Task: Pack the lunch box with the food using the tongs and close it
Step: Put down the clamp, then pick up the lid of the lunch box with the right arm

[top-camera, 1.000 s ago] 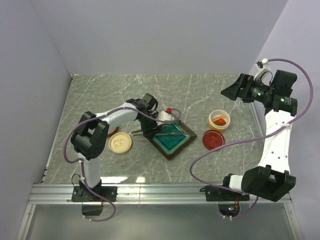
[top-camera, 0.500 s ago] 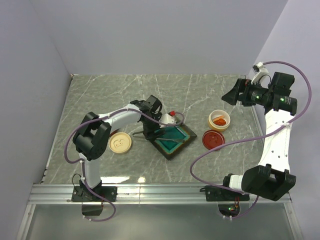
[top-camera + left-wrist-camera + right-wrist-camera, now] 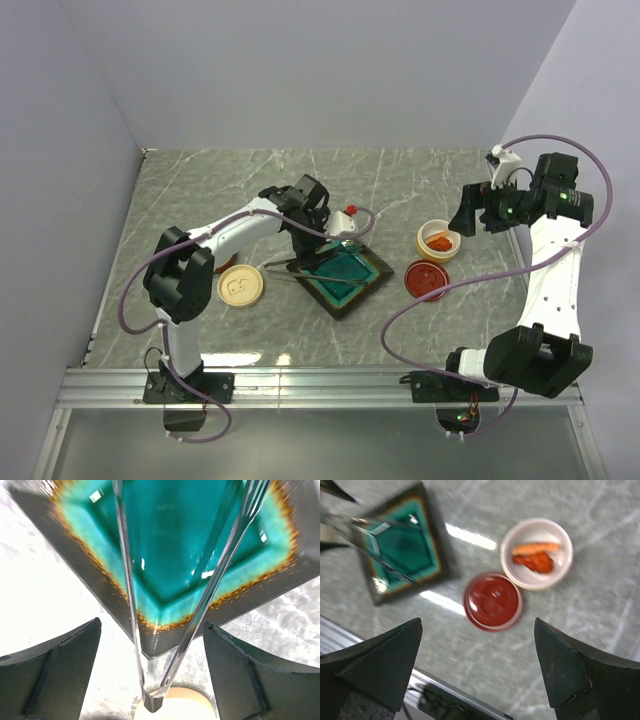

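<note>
Tongs (image 3: pixel 312 257) lie flat across the left corner of the teal dish (image 3: pixel 350 287), with their joined end off the rim, toward the cream round lid (image 3: pixel 241 286). I judge that the rim props the 2 slim arms a little, which makes them easier to take. The left gripper (image 3: pixel 151 626) hangs low over that joined end. Its fingers (image 3: pixel 60 672) are wide apart, 1 on each side of the V, and touch neither arm, so nothing is held. This gripper has just let go of the tongs and is rising away. The right gripper (image 3: pixel 477 622) hovers high above the red lid (image 3: pixel 492 600), fingers apart and empty, probably to keep out of the way. The orange-red lumps (image 3: pixel 536 560) sit in the white round container (image 3: pixel 519 536), right of the dish and just beside the red lid. I cannot find the egg-shaped piece.
</note>
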`<move>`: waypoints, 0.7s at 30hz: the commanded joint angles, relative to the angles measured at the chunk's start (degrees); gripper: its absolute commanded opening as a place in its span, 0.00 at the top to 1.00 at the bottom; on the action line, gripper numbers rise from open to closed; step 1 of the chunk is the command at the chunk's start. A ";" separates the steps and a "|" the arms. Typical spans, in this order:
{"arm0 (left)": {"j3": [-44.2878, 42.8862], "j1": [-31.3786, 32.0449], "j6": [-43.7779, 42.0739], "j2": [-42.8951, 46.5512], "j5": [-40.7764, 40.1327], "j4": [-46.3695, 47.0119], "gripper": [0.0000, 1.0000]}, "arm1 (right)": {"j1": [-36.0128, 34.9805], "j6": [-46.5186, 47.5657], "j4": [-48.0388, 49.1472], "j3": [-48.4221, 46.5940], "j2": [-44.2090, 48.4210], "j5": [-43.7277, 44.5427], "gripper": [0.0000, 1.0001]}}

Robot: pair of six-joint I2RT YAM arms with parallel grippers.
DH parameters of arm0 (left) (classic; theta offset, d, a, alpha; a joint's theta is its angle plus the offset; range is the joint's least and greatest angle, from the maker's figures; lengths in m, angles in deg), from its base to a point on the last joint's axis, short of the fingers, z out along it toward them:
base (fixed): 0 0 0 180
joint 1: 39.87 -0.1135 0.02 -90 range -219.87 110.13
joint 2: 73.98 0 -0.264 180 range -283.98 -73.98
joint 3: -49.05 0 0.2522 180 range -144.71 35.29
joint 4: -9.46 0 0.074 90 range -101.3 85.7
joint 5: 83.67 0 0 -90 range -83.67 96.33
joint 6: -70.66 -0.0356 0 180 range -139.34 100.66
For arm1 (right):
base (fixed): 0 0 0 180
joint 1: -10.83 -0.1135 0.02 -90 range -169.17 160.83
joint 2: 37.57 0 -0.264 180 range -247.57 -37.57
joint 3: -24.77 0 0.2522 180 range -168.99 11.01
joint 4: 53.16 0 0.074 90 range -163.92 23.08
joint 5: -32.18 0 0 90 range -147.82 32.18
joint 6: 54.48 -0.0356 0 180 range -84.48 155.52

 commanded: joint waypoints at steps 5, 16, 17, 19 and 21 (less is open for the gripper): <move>-6.57 1.18 3.26 4.55 3.82 -4.07 0.11 | -0.83 12.15 -3.91 6.88 3.54 12.25 0.05; -5.97 -0.04 10.28 10.17 11.46 -4.69 0.10 | -21.91 14.89 7.94 26.93 11.72 27.20 0.30; -5.35 -0.57 11.07 10.88 12.07 -4.34 0.10 | -22.97 14.80 9.08 28.77 11.98 27.11 0.31; -3.68 -3.45 13.53 13.42 16.10 -2.59 0.10 | -24.46 15.58 13.73 32.54 12.33 27.20 0.37; -3.59 -4.96 15.47 14.22 17.61 -2.49 0.10 | -26.22 16.73 16.03 36.23 12.60 27.99 0.40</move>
